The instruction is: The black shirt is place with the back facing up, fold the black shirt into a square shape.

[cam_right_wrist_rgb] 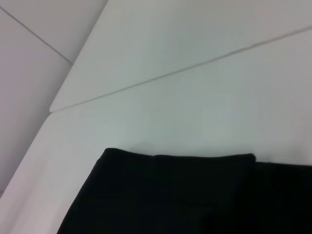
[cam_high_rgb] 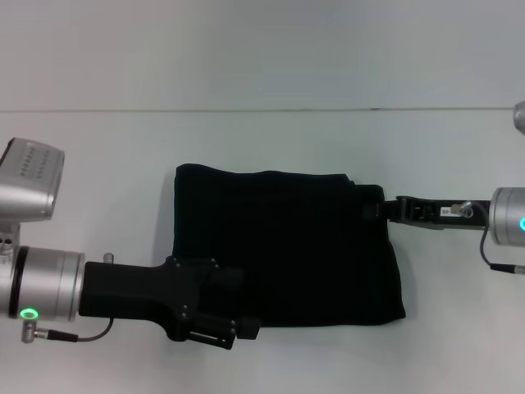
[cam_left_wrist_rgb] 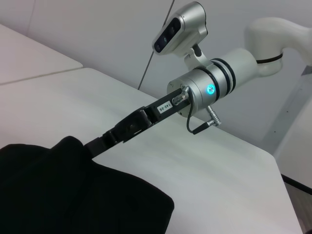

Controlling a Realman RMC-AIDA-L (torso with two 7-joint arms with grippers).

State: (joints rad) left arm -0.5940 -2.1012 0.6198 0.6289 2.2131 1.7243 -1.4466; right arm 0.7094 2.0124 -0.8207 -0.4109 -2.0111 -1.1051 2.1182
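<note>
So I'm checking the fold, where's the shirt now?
In the head view the shirt lies mid-table, folded into a rough square, between the left claw at its near-left corner and the right claw at its far-right corner.

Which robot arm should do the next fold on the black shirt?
Probably the right. The right gripper already touches the far right corner of the black shirt, ready to lift it. The left gripper sits at the near left edge.

The black shirt (cam_high_rgb: 287, 246) lies folded in a rough square on the white table (cam_high_rgb: 262, 139). My left gripper (cam_high_rgb: 215, 324) sits over its near left corner. My right gripper (cam_high_rgb: 379, 210) reaches in from the right and touches the far right edge.
</note>
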